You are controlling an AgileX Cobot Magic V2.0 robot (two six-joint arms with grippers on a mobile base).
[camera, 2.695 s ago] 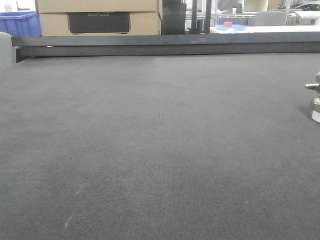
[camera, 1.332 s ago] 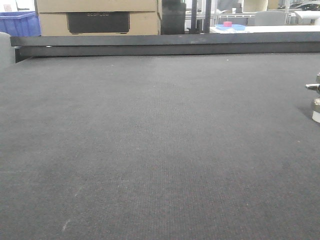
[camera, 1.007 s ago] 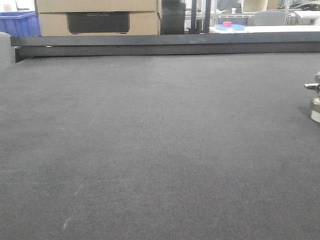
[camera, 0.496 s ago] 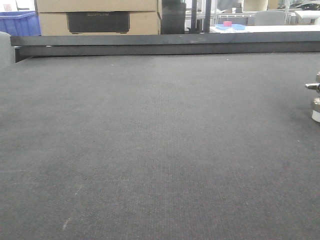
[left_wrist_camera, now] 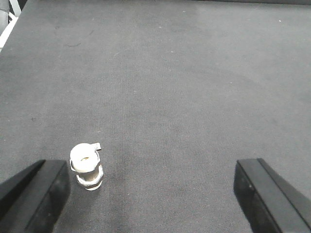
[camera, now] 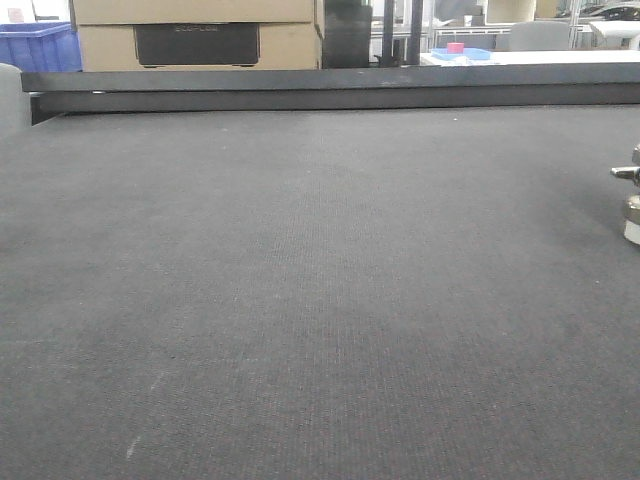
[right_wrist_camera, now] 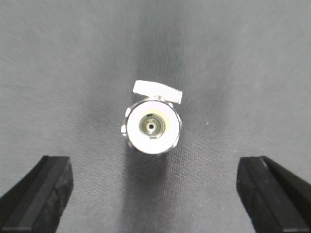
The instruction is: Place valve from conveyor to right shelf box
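The valve (right_wrist_camera: 151,125) stands upright on the dark grey conveyor (right_wrist_camera: 73,58), seen from straight above in the right wrist view, with its side stem pointing away. My right gripper (right_wrist_camera: 155,194) is open and empty, hovering above the valve, which lies just ahead of the gap between the fingers (right_wrist_camera: 39,194). In the left wrist view the valve (left_wrist_camera: 86,167) stands just inside the left finger (left_wrist_camera: 34,194) of my open, empty left gripper (left_wrist_camera: 150,199). In the front view the valve (camera: 630,200) is cut off by the right edge of the picture.
The belt (camera: 300,280) fills the front view and ends at a dark metal rail (camera: 320,90) at the back. Beyond the rail are a cardboard box (camera: 200,30), a blue bin (camera: 40,45) and a white table (camera: 540,58). No shelf box is in view.
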